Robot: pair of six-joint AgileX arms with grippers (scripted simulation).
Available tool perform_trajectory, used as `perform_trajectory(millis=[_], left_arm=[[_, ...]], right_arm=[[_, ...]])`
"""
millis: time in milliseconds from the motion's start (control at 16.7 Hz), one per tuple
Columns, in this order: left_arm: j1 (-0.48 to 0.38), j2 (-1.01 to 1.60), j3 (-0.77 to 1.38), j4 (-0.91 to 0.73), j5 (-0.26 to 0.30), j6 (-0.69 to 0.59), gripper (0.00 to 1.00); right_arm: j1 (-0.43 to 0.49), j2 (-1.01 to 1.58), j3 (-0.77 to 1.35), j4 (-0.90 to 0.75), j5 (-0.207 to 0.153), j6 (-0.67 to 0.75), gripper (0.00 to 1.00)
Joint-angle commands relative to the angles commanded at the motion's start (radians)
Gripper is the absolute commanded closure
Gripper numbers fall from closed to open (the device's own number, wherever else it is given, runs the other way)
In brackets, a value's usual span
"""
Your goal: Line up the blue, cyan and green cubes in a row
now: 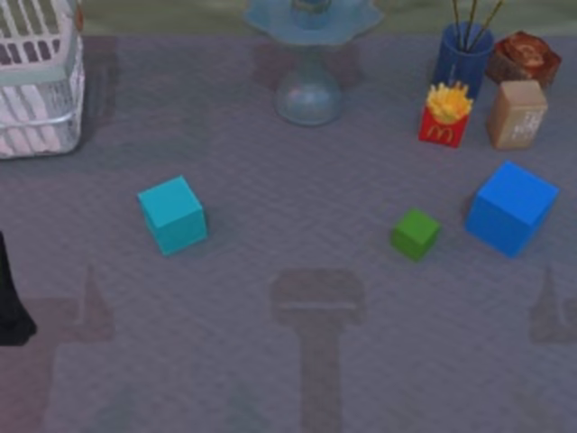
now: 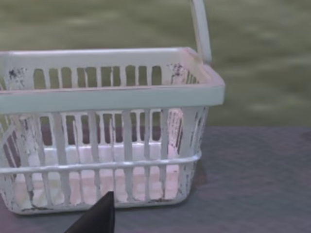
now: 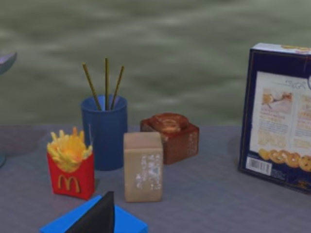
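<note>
Three cubes sit apart on the grey table (image 1: 297, 379), not in a row: cyan cube (image 1: 172, 214) left of centre, green cube (image 1: 416, 234) right of centre, blue cube (image 1: 511, 207) just right of the green one and slightly farther back, near the right edge. Nothing grips any cube. Left arm shows only as a dark shape at the top view's left edge; left gripper (image 2: 97, 218) appears as one dark fingertip in its wrist view, facing a white slatted basket (image 2: 112, 97) at the back left corner, opening cannot tell. Right gripper (image 3: 97, 218) also shows one dark fingertip, over the blue cube's corner (image 3: 121, 224), opening cannot tell, holding nothing visible. Behind the blue cube: fries box (image 1: 444, 115), tan box (image 1: 517, 114), brown box (image 1: 523, 57), dark blue cup (image 1: 462, 54) with sticks. Cereal box (image 3: 279, 116) stands beside them in the right wrist view. Pale glass stand (image 1: 308, 90) at back centre
</note>
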Motion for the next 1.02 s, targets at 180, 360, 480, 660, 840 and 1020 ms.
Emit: perform_trajectory(millis=[180, 360, 480, 660, 840, 1020], left_arm=[[0.000, 0.000, 0.000, 0.000, 0.000, 0.000, 0.00], [0.000, 0.000, 0.000, 0.000, 0.000, 0.000, 0.00], [0.000, 0.000, 0.000, 0.000, 0.000, 0.000, 0.00], [0.000, 0.000, 0.000, 0.000, 0.000, 0.000, 0.00], [0.000, 0.000, 0.000, 0.000, 0.000, 0.000, 0.00], [0.000, 0.000, 0.000, 0.000, 0.000, 0.000, 0.00]], right_arm=[[0.002, 0.010, 0.010, -0.007, 0.000, -0.002, 0.00], [0.026, 0.103, 0.102, -0.071, 0.001, -0.022, 0.00], [0.053, 0.218, 0.214, -0.142, 0.002, -0.046, 0.00], [0.106, 0.469, 0.434, -0.281, 0.002, -0.092, 0.00], [0.168, 0.795, 0.690, -0.449, 0.002, -0.145, 0.00], [0.234, 1.143, 0.953, -0.628, 0.001, -0.201, 0.00]])
